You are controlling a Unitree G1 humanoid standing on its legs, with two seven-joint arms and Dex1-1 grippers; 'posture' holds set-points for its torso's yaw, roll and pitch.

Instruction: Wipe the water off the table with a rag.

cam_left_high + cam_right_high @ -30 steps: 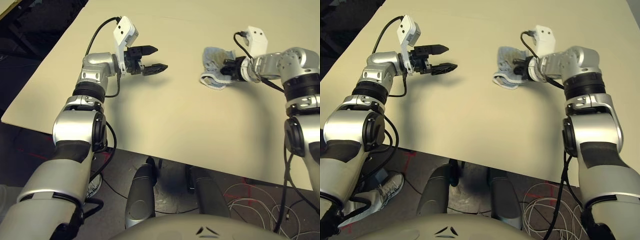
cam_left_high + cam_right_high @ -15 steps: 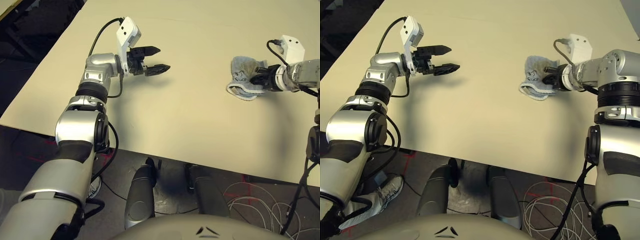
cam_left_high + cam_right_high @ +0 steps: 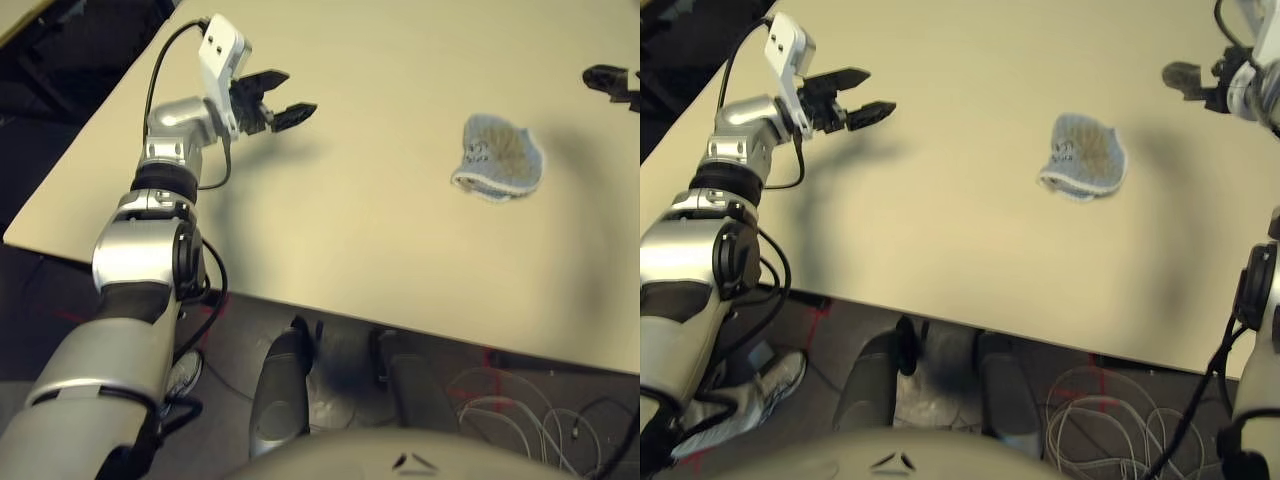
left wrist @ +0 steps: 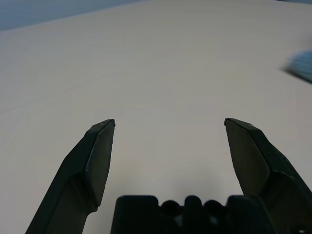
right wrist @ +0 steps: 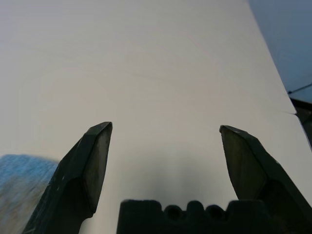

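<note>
The light blue rag (image 3: pixel 498 158) lies loose on the beige table (image 3: pixel 350 220), right of centre, with its brown-stained face up. My right gripper (image 3: pixel 1180 75) hovers open beyond the rag to its right, well apart from it. In the right wrist view the right gripper (image 5: pixel 165 129) holds nothing, and the rag (image 5: pixel 24 185) lies beside one finger. My left gripper (image 3: pixel 298 92) is open over bare table at the far left, far from the rag. In the left wrist view the left gripper (image 4: pixel 169 122) is empty. The water spots are hidden or out of view.
The table's front edge (image 3: pixel 420 325) runs across below the rag, and its left edge (image 3: pixel 90 130) lies close to my left arm. Loose cables (image 3: pixel 520 410) lie on the dark floor under the table.
My right gripper has let go of the rag, opened and drawn away to the far right. The rag stays where it was dropped. My left gripper has shifted slightly left and further away.
</note>
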